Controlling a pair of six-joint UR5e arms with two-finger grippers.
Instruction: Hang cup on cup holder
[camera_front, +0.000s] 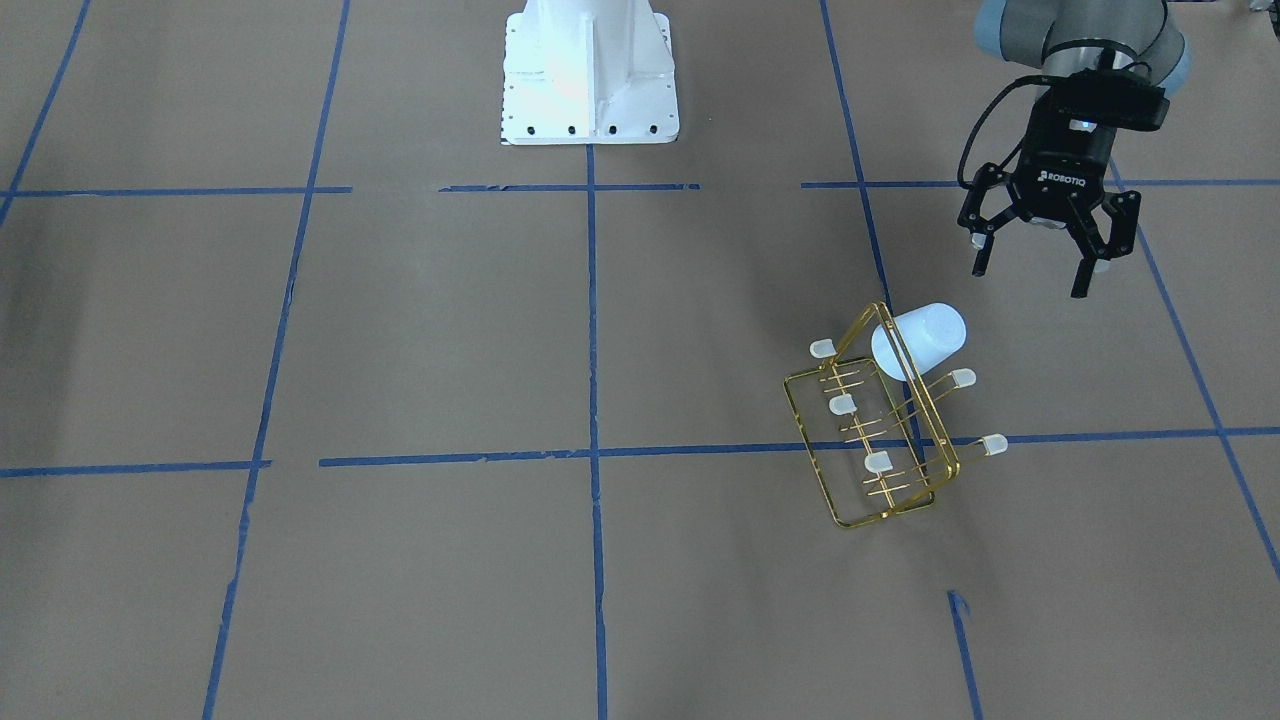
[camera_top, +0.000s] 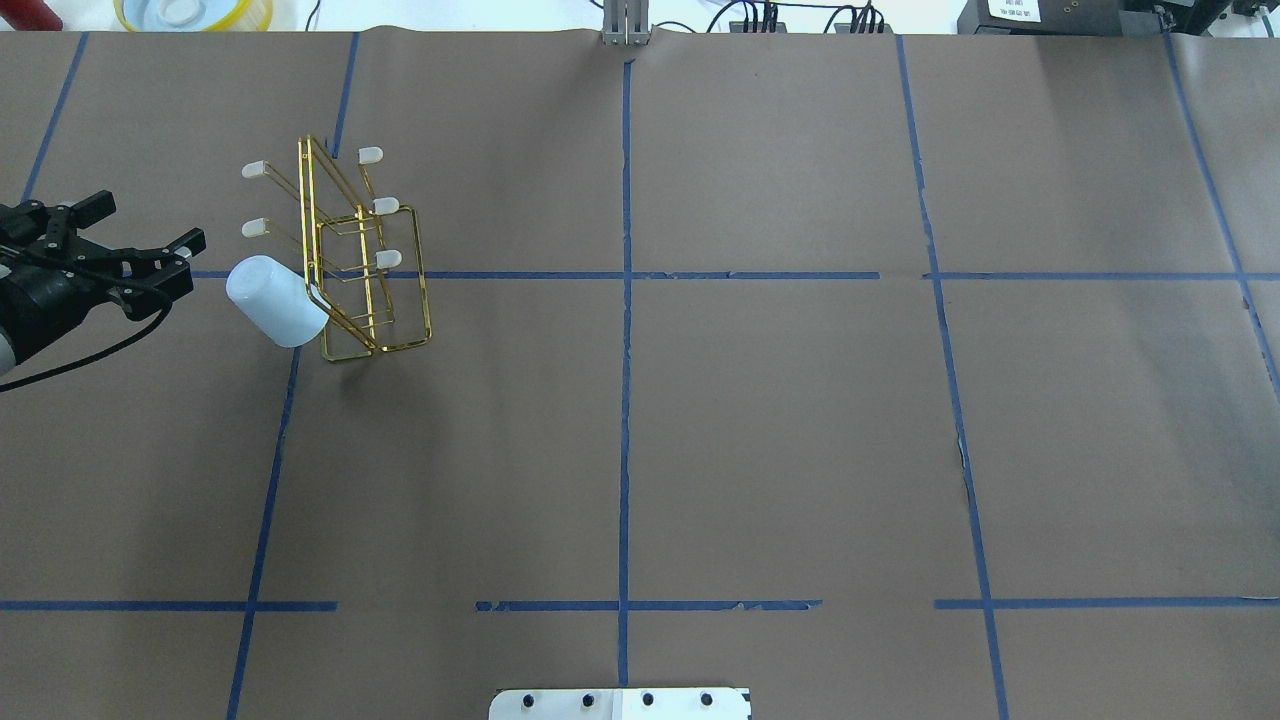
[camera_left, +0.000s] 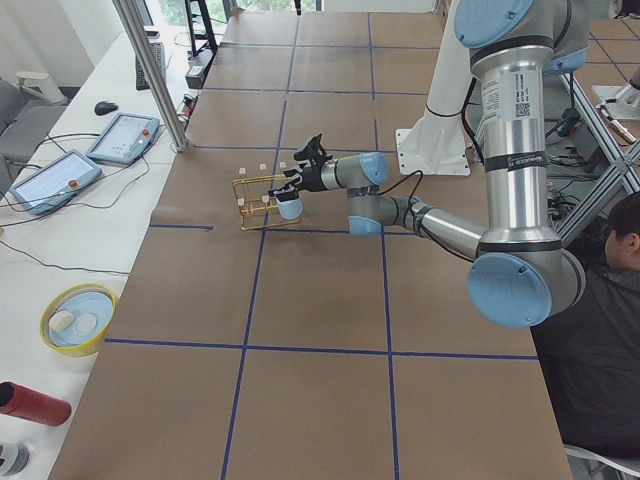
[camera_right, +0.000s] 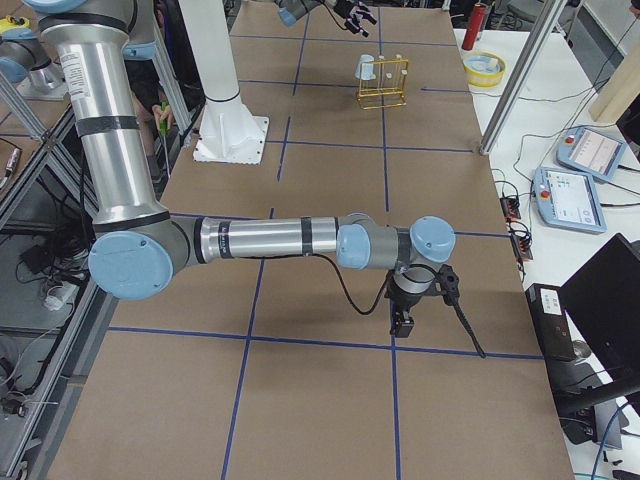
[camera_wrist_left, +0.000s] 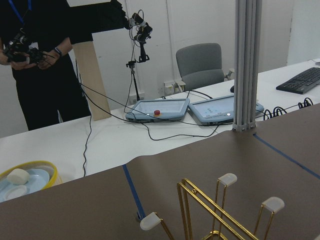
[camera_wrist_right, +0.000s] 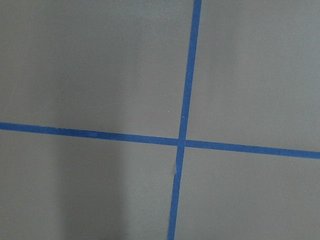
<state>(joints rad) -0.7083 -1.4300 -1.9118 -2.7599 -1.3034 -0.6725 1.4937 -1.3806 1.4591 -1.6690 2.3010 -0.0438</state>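
On the cup holder (camera_front: 880, 425) edge hangs the cup (camera_front: 925, 338), left hand (camera_front: 1030, 280) spread clear.

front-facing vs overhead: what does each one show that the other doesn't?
Front-facing only: the whole left gripper, fingers spread open, clear of the cup.

Overhead only: the yellow bowl and cables past the table's far edge. In this view the left gripper is cut off by the picture's left edge.

Both: the cup tilted on the cup holder, on the side toward the left gripper. Five capped prongs are bare. Both also show the blue tape grid and part of the white base.
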